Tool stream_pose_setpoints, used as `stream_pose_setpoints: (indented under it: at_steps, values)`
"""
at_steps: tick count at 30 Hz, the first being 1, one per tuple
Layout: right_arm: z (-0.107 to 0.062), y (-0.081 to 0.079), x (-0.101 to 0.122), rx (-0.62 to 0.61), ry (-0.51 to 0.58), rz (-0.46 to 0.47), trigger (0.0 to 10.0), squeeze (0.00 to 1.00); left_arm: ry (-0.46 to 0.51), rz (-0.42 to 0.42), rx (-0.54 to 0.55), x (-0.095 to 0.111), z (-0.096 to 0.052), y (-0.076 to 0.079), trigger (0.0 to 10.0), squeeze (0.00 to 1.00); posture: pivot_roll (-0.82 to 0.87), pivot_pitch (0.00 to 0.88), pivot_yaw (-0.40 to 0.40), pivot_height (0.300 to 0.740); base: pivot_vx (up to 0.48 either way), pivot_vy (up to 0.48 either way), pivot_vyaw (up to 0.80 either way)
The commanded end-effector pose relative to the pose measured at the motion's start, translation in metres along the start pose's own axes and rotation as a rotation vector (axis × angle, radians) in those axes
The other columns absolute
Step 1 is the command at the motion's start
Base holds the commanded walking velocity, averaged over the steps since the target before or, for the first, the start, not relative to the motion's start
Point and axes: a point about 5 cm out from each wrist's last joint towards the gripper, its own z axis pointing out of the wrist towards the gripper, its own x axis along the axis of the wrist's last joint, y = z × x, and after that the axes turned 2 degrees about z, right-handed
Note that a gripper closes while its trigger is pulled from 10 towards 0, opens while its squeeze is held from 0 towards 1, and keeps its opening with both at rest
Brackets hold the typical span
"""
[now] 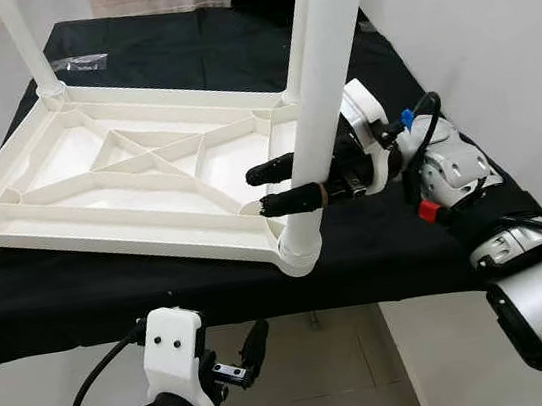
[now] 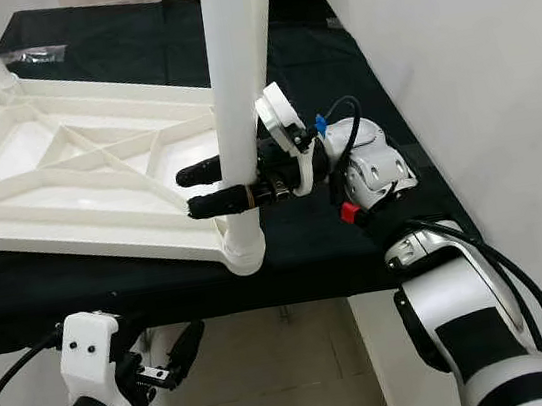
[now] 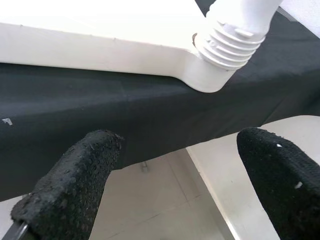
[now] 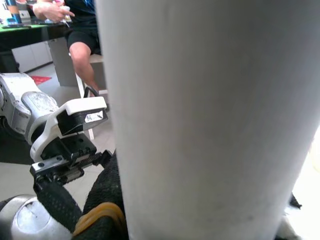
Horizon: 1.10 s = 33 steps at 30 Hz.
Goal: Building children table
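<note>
Right pincer [image 1: 284,186] clamps upright leg [image 1: 320,85], likely steadying it in tabletop [image 1: 135,172] corner socket; left pincer [image 1: 247,353] hangs open, empty.

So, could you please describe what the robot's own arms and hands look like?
Both arms are silver with black joints. The right hand has two long black textured fingers, a white mount, a red button, a blue clip and black cables. The left hand has a white housing and a black cable.

An indoor room set up as a plain work space rather than a furnished home corner; a bench [image 1: 178,44] draped in black cloth stands against a bare white wall [image 1: 488,21] on a pale tiled floor [image 1: 356,373]; in the right wrist view a seated person [image 4: 80,30] works at a dark desk [image 4: 25,32] across the room.
</note>
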Motion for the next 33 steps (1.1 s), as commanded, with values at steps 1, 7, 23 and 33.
stream_pose_setpoints:
  at_steps: [1, 7, 23, 33]
  values:
    - [0.001, -0.005, -0.022, 0.016, -0.038, 0.085, 10.0, 0.0, -0.031, 0.004, -0.001, -0.004, -0.002, -0.001, 10.0, 0.0, 0.22, 0.221, -0.099, 0.74, 0.0, 0.0, 0.0]
    - [0.0, 0.002, -0.016, -0.007, -0.036, 0.072, 10.0, 0.0, -0.03, 0.003, -0.002, -0.004, -0.002, 0.0, 10.0, 0.0, 0.21, 0.223, -0.103, 0.74, 0.0, 0.0, 0.0]
    - [-0.011, 0.007, -0.009, -0.055, -0.06, 0.049, 10.0, 0.0, -0.029, 0.001, -0.004, -0.003, -0.002, 0.002, 10.0, 0.0, 0.21, 0.227, -0.107, 0.74, 0.0, 0.0, 0.0]
    - [-0.009, 0.005, -0.02, -0.057, -0.066, 0.045, 10.0, 0.0, -0.026, 0.005, -0.002, -0.003, -0.001, 0.002, 10.0, 0.0, 0.21, 0.228, -0.11, 0.74, 0.0, 0.0, 0.0]
